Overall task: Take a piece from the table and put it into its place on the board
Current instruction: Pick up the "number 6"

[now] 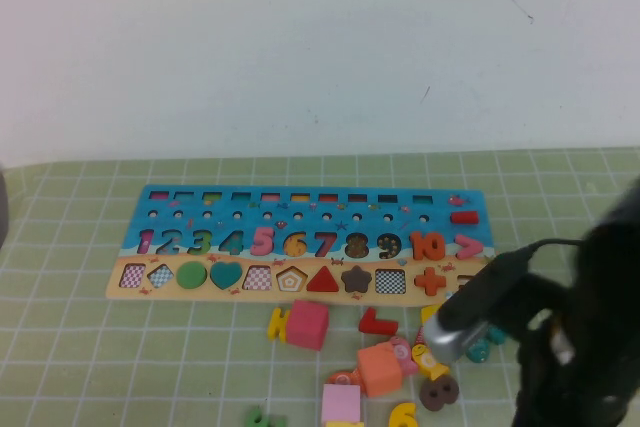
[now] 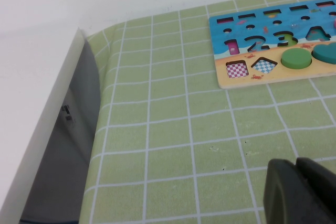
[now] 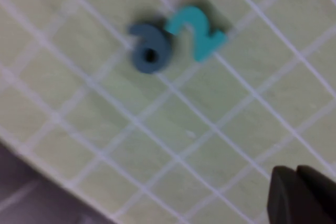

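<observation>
hovering shut and empty, right hand [image 3: 296,195] and left hand [image 2: 298,190] flank open mat below the board [image 1: 300,237].

We see our right arm [image 1: 520,292] reaching in high above the mat, its right gripper [image 3: 299,195] closed (fingers pressed together), while our left gripper [image 2: 300,190] hovers, likewise closed.

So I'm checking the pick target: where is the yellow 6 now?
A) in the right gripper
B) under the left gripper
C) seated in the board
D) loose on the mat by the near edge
D: the yellow 6 lies loose on the mat, near of the board, with no gripper holding it.
</observation>
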